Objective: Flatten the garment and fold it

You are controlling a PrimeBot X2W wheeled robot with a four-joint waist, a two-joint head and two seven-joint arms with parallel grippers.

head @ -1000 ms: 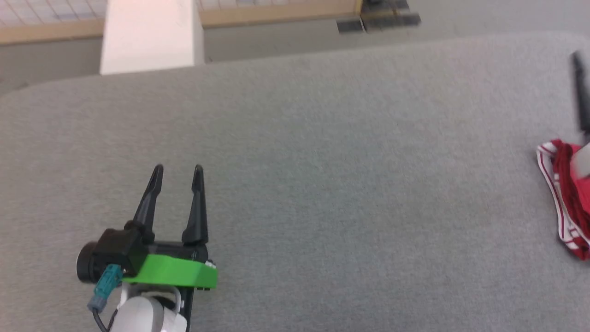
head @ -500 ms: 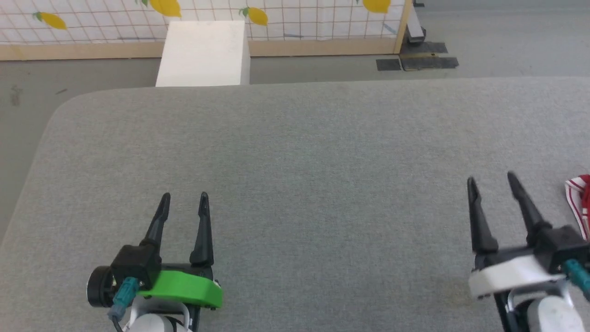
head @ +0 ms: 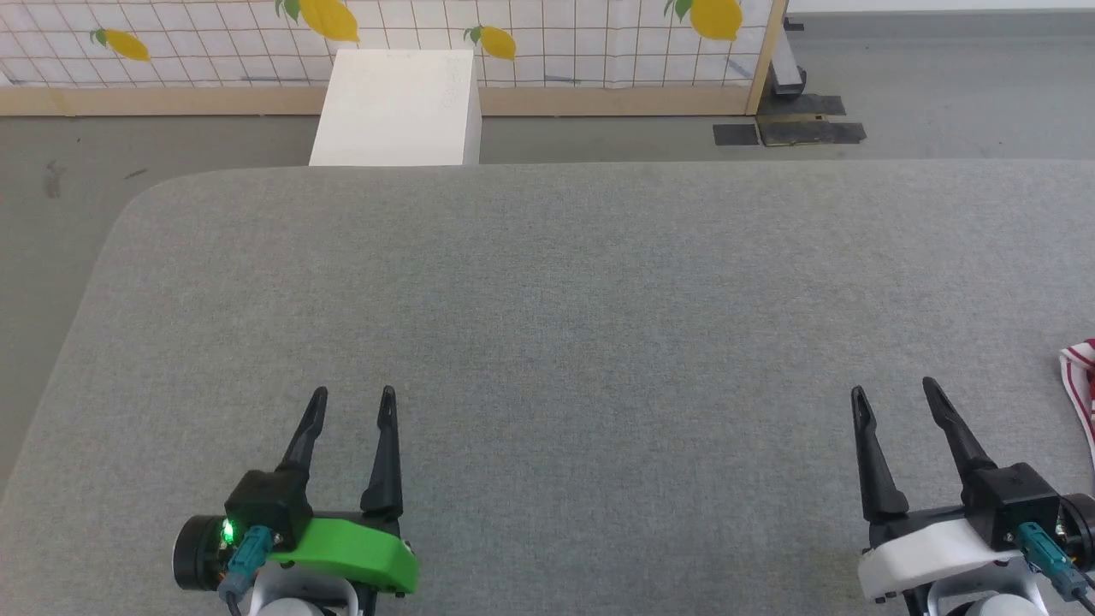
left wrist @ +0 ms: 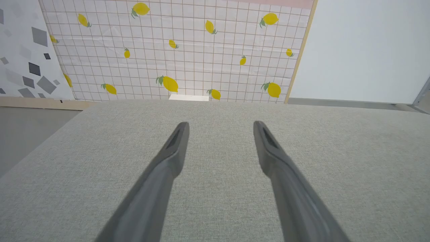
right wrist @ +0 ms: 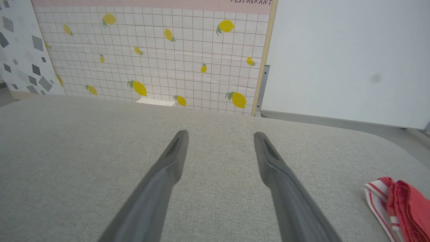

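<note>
Grey fabric-covered table (head: 547, 299) carries the red jersey garment with white, red-striped sleeve trim (head: 1080, 381), folded near its right edge, so flattening and folding both appear done, while the left gripper (head: 352, 392) and right gripper (head: 892, 387) hover near the front edge, fingers apart, holding nothing.

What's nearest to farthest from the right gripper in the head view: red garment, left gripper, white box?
1. Red garment, just right of the right gripper.
2. Left gripper, far left across the table.
3. White box, beyond the table's far edge.
</note>
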